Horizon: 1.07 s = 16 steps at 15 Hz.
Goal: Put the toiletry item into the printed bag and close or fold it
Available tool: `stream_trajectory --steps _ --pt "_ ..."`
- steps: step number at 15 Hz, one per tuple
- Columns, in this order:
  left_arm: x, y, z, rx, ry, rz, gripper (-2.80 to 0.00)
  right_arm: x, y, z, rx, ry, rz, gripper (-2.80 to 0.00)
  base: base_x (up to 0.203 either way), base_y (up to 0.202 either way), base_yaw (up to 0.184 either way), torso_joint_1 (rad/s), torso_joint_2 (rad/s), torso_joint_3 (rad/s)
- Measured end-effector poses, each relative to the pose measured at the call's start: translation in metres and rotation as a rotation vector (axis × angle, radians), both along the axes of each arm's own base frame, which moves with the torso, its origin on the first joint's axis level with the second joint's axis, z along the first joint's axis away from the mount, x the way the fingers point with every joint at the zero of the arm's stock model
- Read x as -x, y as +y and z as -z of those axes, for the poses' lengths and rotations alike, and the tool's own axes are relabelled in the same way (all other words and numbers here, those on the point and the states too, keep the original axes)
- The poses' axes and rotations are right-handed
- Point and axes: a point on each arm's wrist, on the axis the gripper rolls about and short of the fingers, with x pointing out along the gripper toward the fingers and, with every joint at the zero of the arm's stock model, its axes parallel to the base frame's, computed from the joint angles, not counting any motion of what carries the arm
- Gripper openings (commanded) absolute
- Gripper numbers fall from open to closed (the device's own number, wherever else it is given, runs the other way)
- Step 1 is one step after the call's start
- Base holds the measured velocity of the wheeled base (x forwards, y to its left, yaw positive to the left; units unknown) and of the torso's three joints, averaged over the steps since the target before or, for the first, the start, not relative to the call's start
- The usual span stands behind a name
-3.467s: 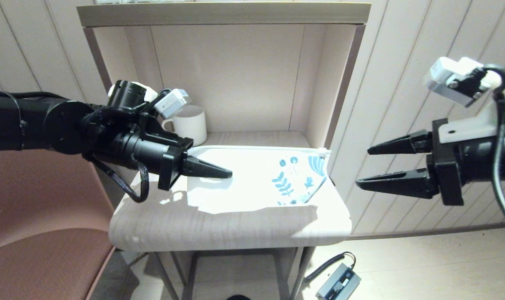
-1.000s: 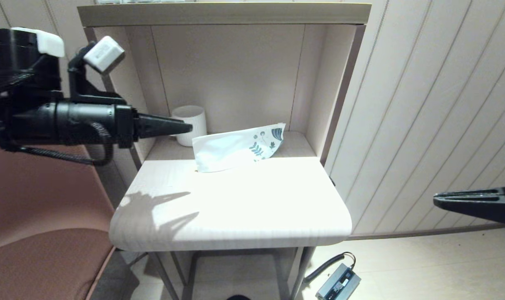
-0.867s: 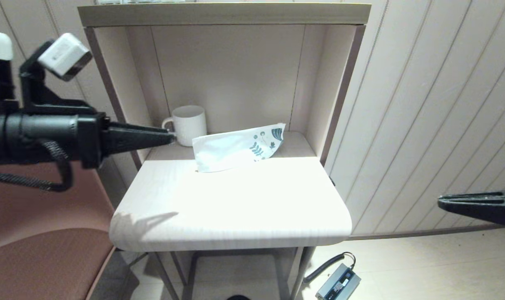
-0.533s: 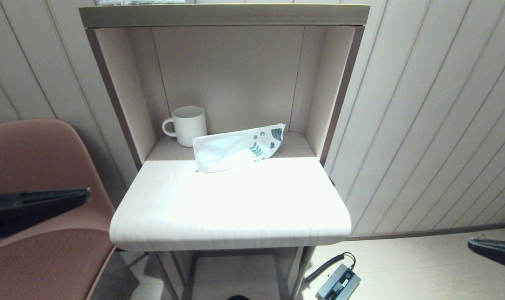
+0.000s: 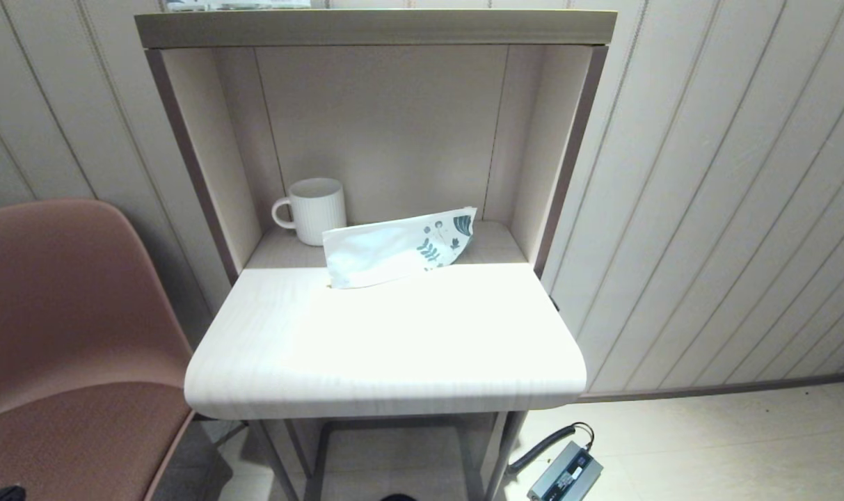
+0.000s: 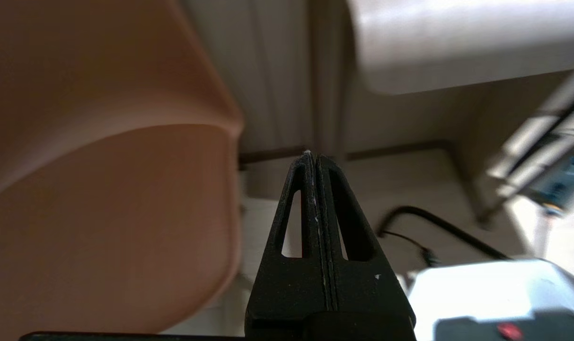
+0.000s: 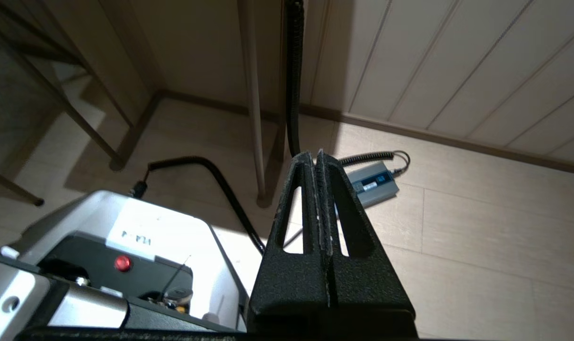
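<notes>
The printed bag (image 5: 394, 247) lies folded and propped at the back of the table (image 5: 387, 362), its leaf-printed end raised toward the right, next to the white mug (image 5: 314, 210). The toiletry item is hidden from view. Only the tip of my left gripper shows in the head view. My left gripper (image 6: 313, 158) hangs low beside the chair, shut with nothing between its fingers. My right gripper (image 7: 315, 156) is down near the floor, also shut and empty.
A brown chair (image 5: 60, 334) stands left of the table. The table sits inside a shelf alcove (image 5: 380, 118) with side walls. A grey power adapter (image 5: 564, 473) with a coiled cable lies on the floor, and the robot base (image 7: 126, 246) is below.
Both arms have dropped out of the head view but for the tip of the left gripper, left arm down to the left, right arm down to the right. The bag, let go earlier, lies folded by the mug.
</notes>
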Motion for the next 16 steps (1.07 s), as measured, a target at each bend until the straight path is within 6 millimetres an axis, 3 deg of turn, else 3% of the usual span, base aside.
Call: stream_trajectory --steps 4,7,9,12,16 --pt "0.012 0.005 0.040 -0.067 -0.062 -0.147 -2.80 0.003 0.000 0.004 -0.002 -0.116 0.009 -2.80 0.000 0.000 0.000 0.000 0.00 0.000" --pt "0.010 0.003 0.044 -0.033 -0.201 -0.085 -2.80 0.002 0.000 0.004 0.004 -0.163 0.017 -2.80 0.000 0.000 0.000 0.000 0.00 0.000" --pt "0.010 0.001 0.047 -0.058 -0.198 0.011 -2.80 0.004 0.001 0.007 -0.037 -0.108 0.004 -2.80 0.000 0.000 0.000 0.000 0.00 0.000" --pt "0.013 -0.001 0.052 -0.127 -0.123 0.152 -2.80 0.005 0.001 0.007 -0.019 -0.081 0.014 -2.80 0.000 0.000 0.000 0.000 0.00 0.000" --pt "0.017 0.000 0.060 -0.138 0.020 0.111 -2.80 0.005 -0.002 0.007 0.034 -0.070 0.083 -2.80 0.000 0.000 0.000 0.000 0.00 0.000"
